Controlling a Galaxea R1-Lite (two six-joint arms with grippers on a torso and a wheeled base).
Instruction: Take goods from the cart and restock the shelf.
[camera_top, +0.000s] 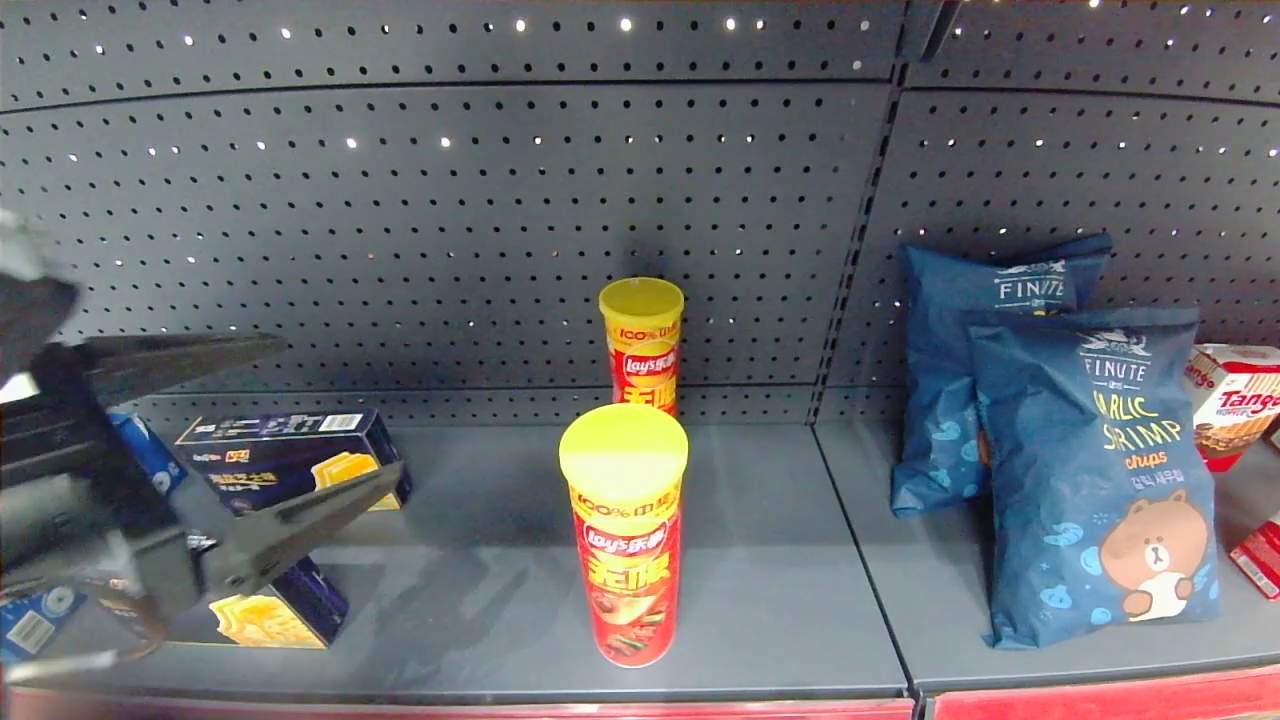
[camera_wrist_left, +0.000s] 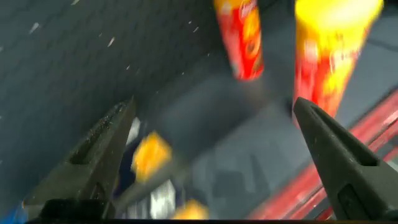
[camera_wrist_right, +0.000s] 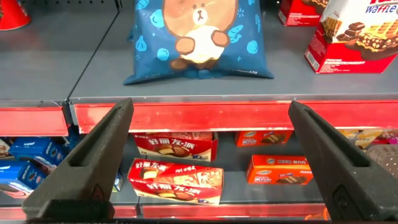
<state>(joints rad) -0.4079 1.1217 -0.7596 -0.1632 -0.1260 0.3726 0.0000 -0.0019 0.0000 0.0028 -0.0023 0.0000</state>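
My left gripper (camera_top: 340, 410) is spread wide, holding nothing, at the frame's left by the dark boxes (camera_top: 290, 450). 2 chip cans (camera_top: 625, 530) stand mid-shelf (camera_top: 760, 560), centre frame. My right gripper (camera_wrist_right: 208, 106) is also spread, holding nothing.

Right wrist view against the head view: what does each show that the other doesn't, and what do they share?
Right wrist view alone: the open right gripper, and a lower shelf with red boxes and orange boxes. Head view alone: the rear chip can, dark blue boxes, the open left gripper. Shared: the front chip can, the bear-printed blue bag, the wafer box, the shelf's red front edge.
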